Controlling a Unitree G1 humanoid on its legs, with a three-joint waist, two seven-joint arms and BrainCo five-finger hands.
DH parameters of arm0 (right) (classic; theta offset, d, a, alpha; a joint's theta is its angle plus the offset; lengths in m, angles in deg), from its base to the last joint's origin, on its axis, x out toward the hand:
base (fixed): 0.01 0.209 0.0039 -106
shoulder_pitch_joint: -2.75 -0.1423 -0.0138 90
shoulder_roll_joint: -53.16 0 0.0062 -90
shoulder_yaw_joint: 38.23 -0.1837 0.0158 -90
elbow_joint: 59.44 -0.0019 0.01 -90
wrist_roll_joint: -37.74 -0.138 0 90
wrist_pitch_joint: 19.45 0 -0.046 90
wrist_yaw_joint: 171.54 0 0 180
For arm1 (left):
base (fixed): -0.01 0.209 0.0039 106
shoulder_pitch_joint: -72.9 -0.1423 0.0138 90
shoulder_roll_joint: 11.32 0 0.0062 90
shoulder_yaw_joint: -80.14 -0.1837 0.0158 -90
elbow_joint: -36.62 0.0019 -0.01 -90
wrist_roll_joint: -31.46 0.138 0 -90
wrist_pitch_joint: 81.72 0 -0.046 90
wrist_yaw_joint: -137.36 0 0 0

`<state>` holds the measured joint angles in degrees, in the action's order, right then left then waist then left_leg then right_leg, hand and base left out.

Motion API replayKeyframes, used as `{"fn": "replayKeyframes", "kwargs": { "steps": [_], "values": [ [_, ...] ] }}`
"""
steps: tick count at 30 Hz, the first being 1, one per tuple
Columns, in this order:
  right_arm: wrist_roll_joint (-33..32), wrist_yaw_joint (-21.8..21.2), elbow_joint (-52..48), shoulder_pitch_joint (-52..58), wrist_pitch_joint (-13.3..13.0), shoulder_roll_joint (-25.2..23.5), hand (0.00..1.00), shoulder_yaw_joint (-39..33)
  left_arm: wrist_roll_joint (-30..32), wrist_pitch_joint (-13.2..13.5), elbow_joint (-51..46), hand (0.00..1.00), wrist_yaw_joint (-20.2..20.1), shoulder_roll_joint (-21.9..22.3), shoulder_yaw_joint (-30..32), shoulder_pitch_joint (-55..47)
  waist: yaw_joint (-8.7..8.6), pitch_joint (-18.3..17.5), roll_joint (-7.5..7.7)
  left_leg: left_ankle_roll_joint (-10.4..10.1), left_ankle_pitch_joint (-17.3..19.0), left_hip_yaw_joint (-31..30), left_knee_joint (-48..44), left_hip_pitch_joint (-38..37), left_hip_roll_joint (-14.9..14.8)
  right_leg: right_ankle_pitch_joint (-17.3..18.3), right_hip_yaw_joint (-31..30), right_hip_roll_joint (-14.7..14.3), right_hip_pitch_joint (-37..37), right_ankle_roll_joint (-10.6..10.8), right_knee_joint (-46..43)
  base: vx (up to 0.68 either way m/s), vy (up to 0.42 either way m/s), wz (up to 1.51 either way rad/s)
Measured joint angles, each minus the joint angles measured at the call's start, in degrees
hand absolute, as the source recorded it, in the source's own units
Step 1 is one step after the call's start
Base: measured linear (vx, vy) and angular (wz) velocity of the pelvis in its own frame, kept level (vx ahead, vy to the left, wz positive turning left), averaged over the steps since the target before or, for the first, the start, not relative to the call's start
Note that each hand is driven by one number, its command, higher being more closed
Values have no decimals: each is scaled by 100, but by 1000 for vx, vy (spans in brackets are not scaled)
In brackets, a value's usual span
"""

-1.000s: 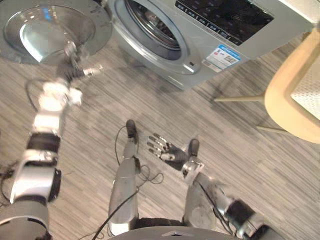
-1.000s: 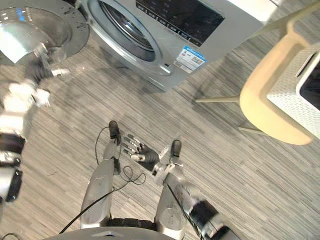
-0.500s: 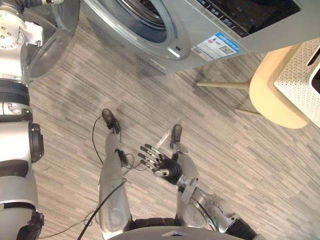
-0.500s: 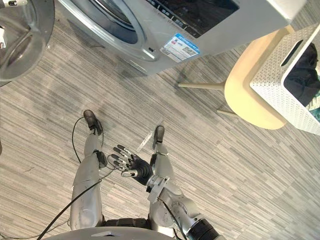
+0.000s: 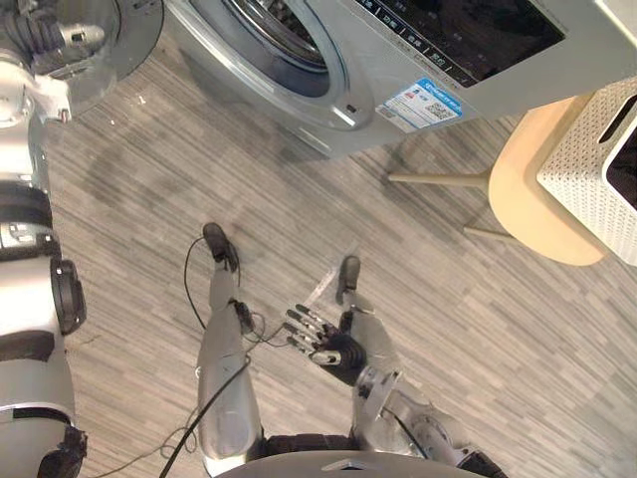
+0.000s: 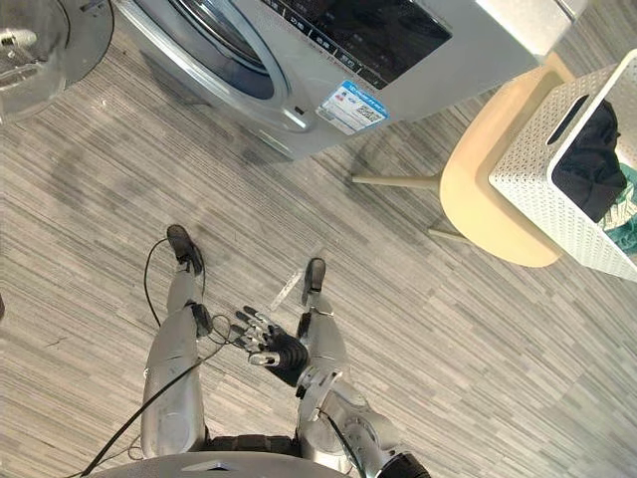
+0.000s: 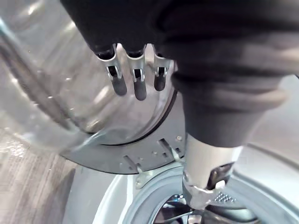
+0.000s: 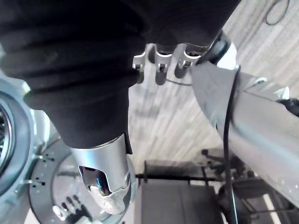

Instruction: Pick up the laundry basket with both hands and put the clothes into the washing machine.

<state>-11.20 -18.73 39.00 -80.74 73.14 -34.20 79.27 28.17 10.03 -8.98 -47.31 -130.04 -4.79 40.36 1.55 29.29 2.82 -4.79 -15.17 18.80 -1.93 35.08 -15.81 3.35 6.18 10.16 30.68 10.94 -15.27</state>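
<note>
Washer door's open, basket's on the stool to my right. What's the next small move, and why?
Probably turn right toward the basket and bring both hands to it. It sits on the stool with clothes inside, untouched; the left hand is up by the open door, and the right hand hangs open and low, holding nothing.

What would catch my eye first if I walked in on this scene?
Probably the big silver washing machine at the top, its round glass door swung open to the left with the robot's left hand at it. Next, the white laundry basket with dark clothes, on a pale wooden stool at the right. The right hand hangs open, low in the middle.
</note>
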Motion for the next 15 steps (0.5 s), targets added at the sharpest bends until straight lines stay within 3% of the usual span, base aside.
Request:
{"fn": "replayKeyframes", "kwargs": {
  "steps": [2,6,8,10,13,15],
  "values": [
    [371,51,204,41,3,6,0,-354,2,7,-389,0,-3,89,16,-908,-14,-3,5,28,339,78,-569,-46,-100,-4,-106,0,-201,-4,-3,35,-14,-24],
    [1127,286,406,350,-102,-2,0,-1102,2,7,-671,0,-171,757,234,-2800,-14,-75,1,25,1130,595,-1535,-698,-291,-15,-622,0,-757,-7,-25,40,8,-62],
    [1737,546,248,744,-134,-199,0,-1892,171,6,-675,0,-176,1684,803,-3925,-164,-493,-26,-17,1684,887,-2145,-1013,-501,-20,-945,-35,-941,-8,-69,36,63,-88],
    [1935,851,-136,977,-292,-549,0,-2518,486,-8,-590,0,20,2340,1199,-4615,-254,-598,-39,-84,2083,1161,-2488,-1505,-713,-6,-1181,-126,-1159,-20,-251,19,69,-94],
    [2169,1338,-542,1203,-651,-1002,0,-3089,1290,-64,-319,0,427,3207,1541,-5448,-387,-1052,-59,-242,2402,1650,-2712,-2145,-865,174,-1322,-139,-1290,-107,-396,-1,24,-98],
    [2466,1568,-564,1300,-846,-1249,0,-3393,1604,-68,247,0,661,3830,1901,-5918,-501,-1453,-170,-343,2451,1914,-2587,-2598,-844,237,-1328,-110,-1372,-177,-381,8,-10,-68]
  ]
}}
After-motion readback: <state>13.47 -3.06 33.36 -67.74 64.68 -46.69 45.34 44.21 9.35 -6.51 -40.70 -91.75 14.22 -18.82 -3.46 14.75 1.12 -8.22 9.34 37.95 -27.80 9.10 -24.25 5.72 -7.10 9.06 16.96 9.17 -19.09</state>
